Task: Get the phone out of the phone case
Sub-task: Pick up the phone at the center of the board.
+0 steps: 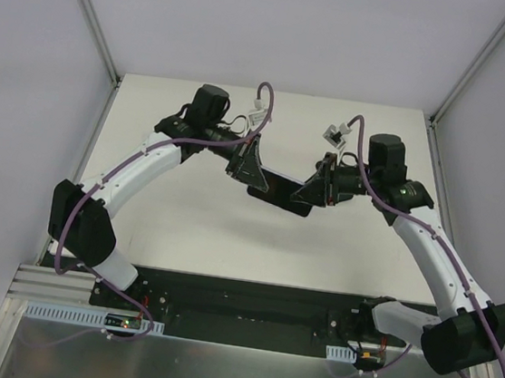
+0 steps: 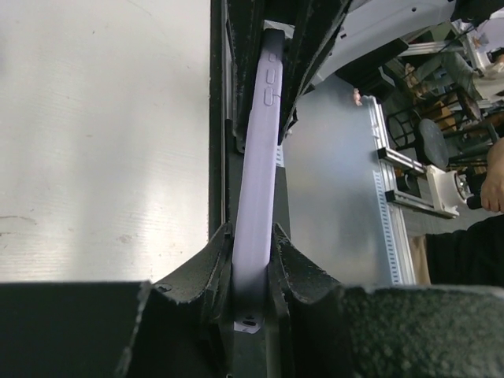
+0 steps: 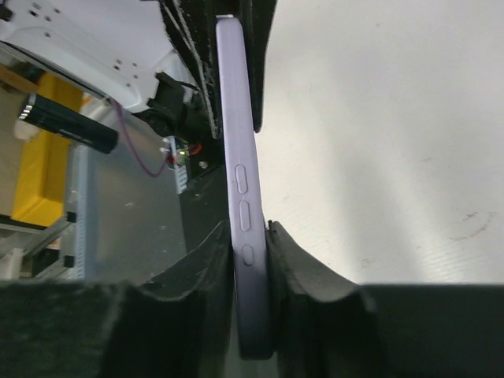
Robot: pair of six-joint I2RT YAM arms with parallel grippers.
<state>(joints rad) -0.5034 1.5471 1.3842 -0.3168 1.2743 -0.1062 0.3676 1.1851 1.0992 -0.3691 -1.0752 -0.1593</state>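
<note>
1. The lilac soft-plastic phone case (image 3: 240, 181), with the dark flat phone (image 1: 279, 192) apparently still seated inside, is held edge-on above the pale table (image 1: 183, 236), between the arms.
2. The left gripper (image 2: 252, 252) pinches one end of it, and the right gripper (image 3: 250, 244) pinches the other.
3. No separation shows, so the peeling-out appears to remain.
</note>
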